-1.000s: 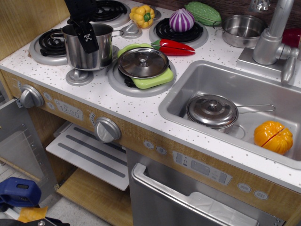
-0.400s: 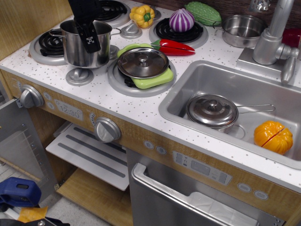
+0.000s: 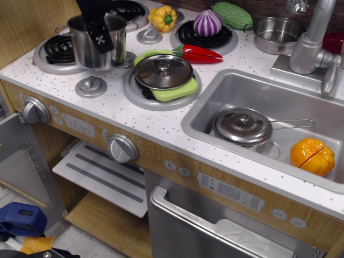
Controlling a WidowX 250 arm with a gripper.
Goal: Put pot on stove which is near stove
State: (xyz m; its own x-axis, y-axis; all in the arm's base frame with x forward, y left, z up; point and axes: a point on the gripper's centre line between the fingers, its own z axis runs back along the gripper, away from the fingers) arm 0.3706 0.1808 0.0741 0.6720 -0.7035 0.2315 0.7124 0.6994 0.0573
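The tall shiny steel pot (image 3: pixel 114 45) hangs in the air at the left of the stovetop, above the spot between the front-left stove burner (image 3: pixel 54 52) and a small grey knobbed cap (image 3: pixel 91 85). My black gripper (image 3: pixel 99 33) comes down from the top edge and is shut on the pot's near rim. One finger (image 3: pixel 102 38) lies outside the wall; the other is hidden inside the pot. The front-left burner, grey with a black coil, is bare. The back-left burner (image 3: pixel 129 11) is partly hidden behind my arm.
A steel lid on a green plate (image 3: pixel 171 90) covers the front-right burner, with a red pepper (image 3: pixel 199 54) behind it. A purple onion (image 3: pixel 207 23) sits on the back-right burner, a yellow pepper (image 3: pixel 163 18) beside it. The sink (image 3: pixel 215 94) holds a lidded pan and an orange vegetable.
The pot has risen slightly. My gripper moved with it.
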